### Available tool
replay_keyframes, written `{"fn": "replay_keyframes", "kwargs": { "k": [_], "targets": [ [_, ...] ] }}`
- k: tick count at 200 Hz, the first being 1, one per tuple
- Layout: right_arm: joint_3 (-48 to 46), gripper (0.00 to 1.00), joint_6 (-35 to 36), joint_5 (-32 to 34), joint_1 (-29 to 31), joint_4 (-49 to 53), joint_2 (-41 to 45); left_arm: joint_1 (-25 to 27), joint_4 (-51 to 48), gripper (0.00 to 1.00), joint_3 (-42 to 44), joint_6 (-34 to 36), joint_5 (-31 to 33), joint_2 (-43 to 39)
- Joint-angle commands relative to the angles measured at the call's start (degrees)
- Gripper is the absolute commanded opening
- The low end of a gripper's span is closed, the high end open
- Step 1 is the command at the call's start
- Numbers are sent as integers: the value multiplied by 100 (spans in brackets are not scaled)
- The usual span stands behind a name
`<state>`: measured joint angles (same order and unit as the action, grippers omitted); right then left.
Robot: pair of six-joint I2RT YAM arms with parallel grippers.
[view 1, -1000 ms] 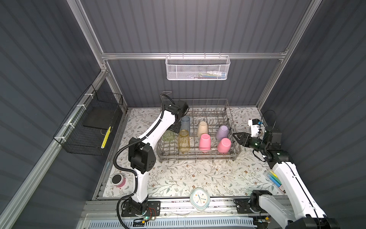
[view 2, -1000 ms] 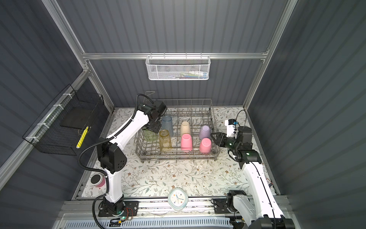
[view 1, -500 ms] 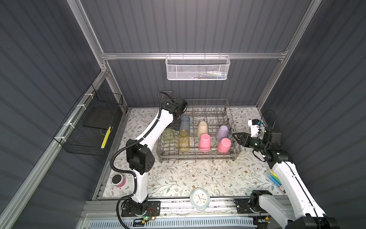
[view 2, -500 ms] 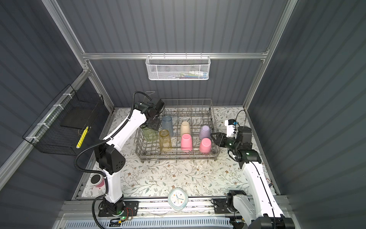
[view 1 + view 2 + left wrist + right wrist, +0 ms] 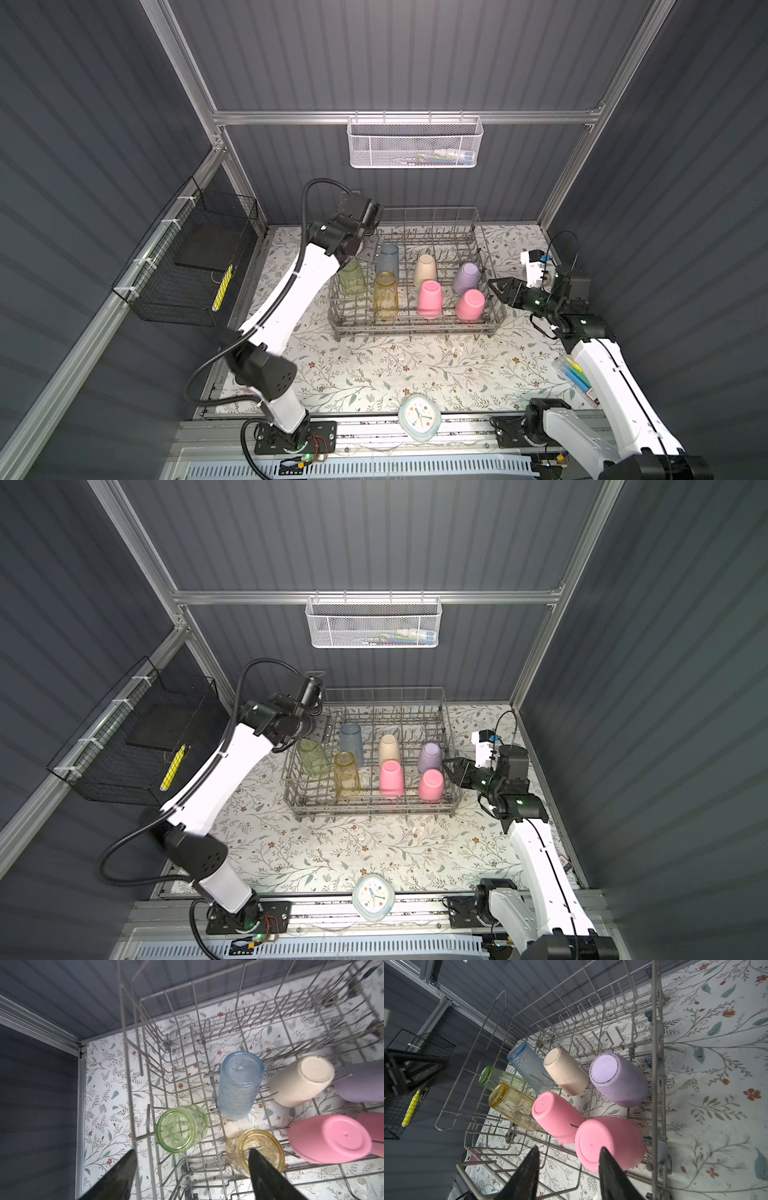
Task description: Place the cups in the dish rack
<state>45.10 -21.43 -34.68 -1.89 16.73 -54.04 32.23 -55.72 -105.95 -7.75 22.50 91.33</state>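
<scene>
Several cups stand upside down on the tines of the grey wire dish rack [image 5: 415, 328]: green [image 5: 352, 279], blue [image 5: 387, 259], yellow [image 5: 385, 293], beige [image 5: 424, 270], lavender [image 5: 467, 277] and two pink ones [image 5: 429, 298] [image 5: 470, 305]. My left gripper [image 5: 192, 1151] hangs open above the rack's left side, over the green cup [image 5: 178, 1128] and the yellow cup [image 5: 255, 1147], touching neither. My right gripper [image 5: 498, 289] is open just outside the rack's right wall. It points at the nearer pink cup [image 5: 608, 1142] with nothing between its fingers.
A white mesh basket [image 5: 413, 143] hangs on the back wall. A black wire basket [image 5: 187, 266] hangs on the left wall. A small clock [image 5: 419, 422] lies at the front edge. A pack of markers [image 5: 575, 376] lies beside the right arm.
My left arm has pulled up and back to the left, away from the green cup, towards the rack's back left corner. The right arm has stayed still.
</scene>
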Motion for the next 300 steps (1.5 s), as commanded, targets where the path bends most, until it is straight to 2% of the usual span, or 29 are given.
{"fn": "replay_keyframes", "kwargs": {
  "k": [1, 20, 42, 79, 114, 140, 170, 203, 225, 259, 300],
  "targets": [
    [142, 48, 7, 105, -31, -58, 105, 20, 1568, 88, 874, 205, 485, -941],
    [262, 49, 51, 358, -31, -12, 210, -71, 2390, 91, 1651, 340, 945, -1606],
    [488, 51, 164, 911, -31, 70, 276, -578, 3156, 92, 2428, 239, 1009, -2190],
    [731, 64, 349, 2253, -31, 0, 230, -1362, 4535, 93, 3895, 28, 1453, -2622],
    [687, 72, 394, 2709, -31, -176, 151, -2463, 5135, 96, 4638, -478, 750, -2674],
    [369, 78, 394, 3048, -31, -531, 291, -3115, 5782, 97, 5263, -604, 360, -2700],
    [112, 82, 462, 3368, -31, -791, 350, -3830, 6551, 99, 5979, -897, -376, -2450],
    [-257, 85, 586, 3699, -31, -1220, 398, -3935, 7781, 100, 6923, -551, -926, -2203],
    [-576, 87, 609, 3912, -31, -1622, 404, -3935, 8588, 100, 7516, -483, -1010, -2025],
    [-880, 88, 667, 4099, -31, -1983, 212, -3935, 9431, 100, 8019, -393, -1523, -1597],
    [-1090, 88, 712, 4081, -31, -2365, -35, -3935, 9993, 100, 8144, -284, -1989, -820]
  ]
}}
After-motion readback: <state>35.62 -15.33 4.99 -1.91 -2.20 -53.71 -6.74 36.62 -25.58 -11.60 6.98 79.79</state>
